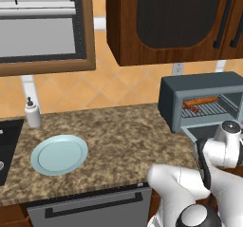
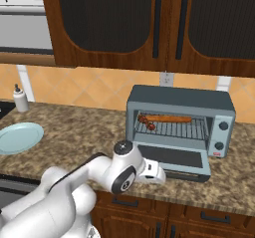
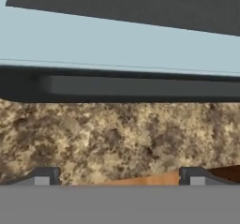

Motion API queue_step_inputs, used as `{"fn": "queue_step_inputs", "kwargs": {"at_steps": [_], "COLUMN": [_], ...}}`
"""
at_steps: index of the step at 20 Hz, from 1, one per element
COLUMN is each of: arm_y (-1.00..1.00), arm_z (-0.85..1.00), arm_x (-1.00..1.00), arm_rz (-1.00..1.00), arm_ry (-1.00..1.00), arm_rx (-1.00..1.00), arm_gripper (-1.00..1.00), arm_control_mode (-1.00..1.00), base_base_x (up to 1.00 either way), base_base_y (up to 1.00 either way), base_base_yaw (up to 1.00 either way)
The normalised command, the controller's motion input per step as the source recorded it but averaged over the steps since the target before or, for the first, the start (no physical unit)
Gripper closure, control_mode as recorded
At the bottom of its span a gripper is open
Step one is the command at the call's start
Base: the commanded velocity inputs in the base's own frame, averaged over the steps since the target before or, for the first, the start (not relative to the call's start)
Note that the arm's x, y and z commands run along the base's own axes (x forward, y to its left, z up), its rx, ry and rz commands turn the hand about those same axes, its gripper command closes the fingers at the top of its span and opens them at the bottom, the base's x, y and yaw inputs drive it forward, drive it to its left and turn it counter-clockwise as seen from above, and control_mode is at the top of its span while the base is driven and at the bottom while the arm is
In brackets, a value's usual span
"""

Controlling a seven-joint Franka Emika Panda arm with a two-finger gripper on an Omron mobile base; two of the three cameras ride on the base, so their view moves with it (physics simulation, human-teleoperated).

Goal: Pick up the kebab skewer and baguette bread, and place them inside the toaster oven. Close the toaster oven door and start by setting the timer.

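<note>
Dark wooden wall cabinets (image 2: 149,23) fill the top of the right base view, and a speckled brown granite counter (image 1: 123,136) runs across the middle of both base views. The toaster oven (image 2: 179,125) is seen at centre right of the right base view and at the right edge of the left base view, with the toaster oven door (image 2: 172,158) folded down flat in front of it. The white arm is bent low at the lower left of the right base view, its wrist just beside the door's left end, partly covering the door in the left base view. On the wire rack inside, the baguette bread (image 2: 167,118) is laid lengthwise, with the kebab skewer (image 2: 147,123) at its left end. A pale blue plate (image 1: 59,155) is seen at lower left of the left base view, well apart from the oven, and a small white soap bottle (image 1: 32,113) stands above it. In the hand view the gripper (image 3: 119,176) is held with its fingers wide apart, holding nothing, above the counter edge, the door's dark handle bar (image 3: 140,85) crossing the frame just beyond.
</note>
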Motion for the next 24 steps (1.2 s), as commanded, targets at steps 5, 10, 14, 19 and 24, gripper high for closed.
{"fn": "queue_step_inputs", "kwargs": {"at_steps": [5,10,14,19,24], "arm_y": [-0.21,-0.21,-0.11,-0.03,0.0], "arm_z": [-0.12,-0.01,0.0,0.0,0.0], "arm_x": [0.11,0.06,0.04,0.22,0.21], "arm_rz": [-0.02,-0.02,-0.02,0.0,0.0], "arm_ry": [0.0,-0.01,-0.05,-0.12,-0.16], "arm_rx": [0.05,0.14,0.19,0.16,0.06], "arm_gripper": [-1.0,-1.0,-1.0,-1.0,-1.0], "arm_control_mode": [-1.0,-1.0,-1.0,-1.0,-1.0], "base_base_x": [0.0,0.0,0.0,0.0,0.0], "base_base_y": [0.0,0.0,0.0,0.0,0.0], "base_base_yaw": [0.0,0.0,0.0,0.0,0.0]}}
